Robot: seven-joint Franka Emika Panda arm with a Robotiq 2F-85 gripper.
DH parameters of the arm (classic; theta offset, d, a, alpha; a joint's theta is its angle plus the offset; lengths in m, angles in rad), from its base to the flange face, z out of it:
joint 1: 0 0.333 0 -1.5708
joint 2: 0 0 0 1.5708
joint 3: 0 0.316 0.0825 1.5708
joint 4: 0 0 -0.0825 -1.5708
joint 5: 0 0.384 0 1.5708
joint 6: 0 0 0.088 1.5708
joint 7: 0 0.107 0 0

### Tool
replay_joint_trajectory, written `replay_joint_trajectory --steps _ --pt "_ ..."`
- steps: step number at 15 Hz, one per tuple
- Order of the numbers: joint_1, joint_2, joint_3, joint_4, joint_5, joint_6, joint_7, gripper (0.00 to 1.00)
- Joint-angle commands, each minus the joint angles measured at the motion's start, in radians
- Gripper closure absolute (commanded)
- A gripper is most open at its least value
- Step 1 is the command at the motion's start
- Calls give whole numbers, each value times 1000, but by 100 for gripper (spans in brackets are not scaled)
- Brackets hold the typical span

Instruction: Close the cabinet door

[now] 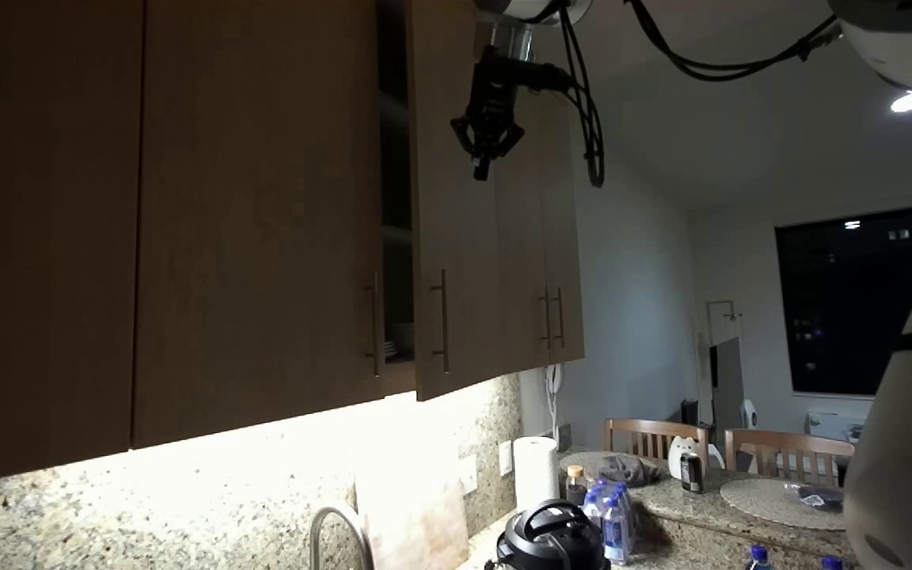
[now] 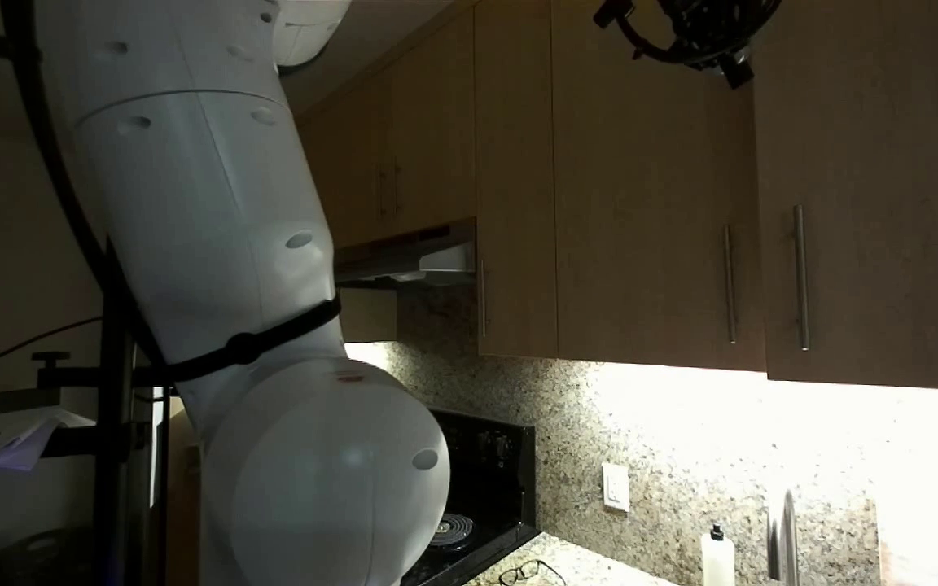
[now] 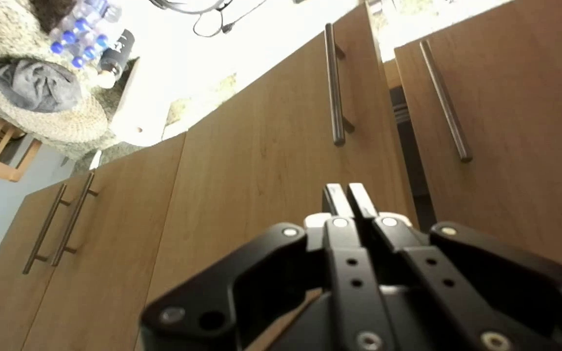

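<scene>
The cabinet door [image 1: 460, 214] is a tall tan panel with a slim vertical bar handle [image 1: 445, 321]. It stands a little ajar, with a dark gap along its handle-side edge. It also shows in an exterior view [image 2: 884, 203] and in the wrist view [image 3: 271, 141], where its handle [image 3: 334, 83] is beyond the fingers. My gripper [image 1: 481, 169] is shut and empty, fingers pointing down, in front of the door's upper part above the handle. In the wrist view its fingertips [image 3: 351, 197] lie nearly together over the door. Whether they touch it I cannot tell.
The wider matching door [image 1: 266, 214] with its own handle [image 1: 376, 324] stands beside the gap. Dishes [image 1: 393, 347] show inside. More cabinet doors [image 1: 559, 229] continue beyond. Below are a faucet [image 1: 337, 518], a paper towel roll [image 1: 536, 475], a black appliance [image 1: 551, 542] and bottles [image 1: 613, 526].
</scene>
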Motion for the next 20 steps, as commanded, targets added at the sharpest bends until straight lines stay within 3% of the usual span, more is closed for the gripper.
replay_joint_trajectory --steps 1,8,9,10,15,20 --pt "23 -50 -11 -53 16 -105 -102 92" --pt "48 -123 -24 -157 8 -244 -230 92" --pt "50 -135 -22 -179 -4 -265 -251 67" --pt "54 -144 -25 -193 -1 -285 -276 66" --pt "63 -206 -48 -266 4 -375 -358 36" --pt "67 -262 -67 -347 7 -390 -370 3"
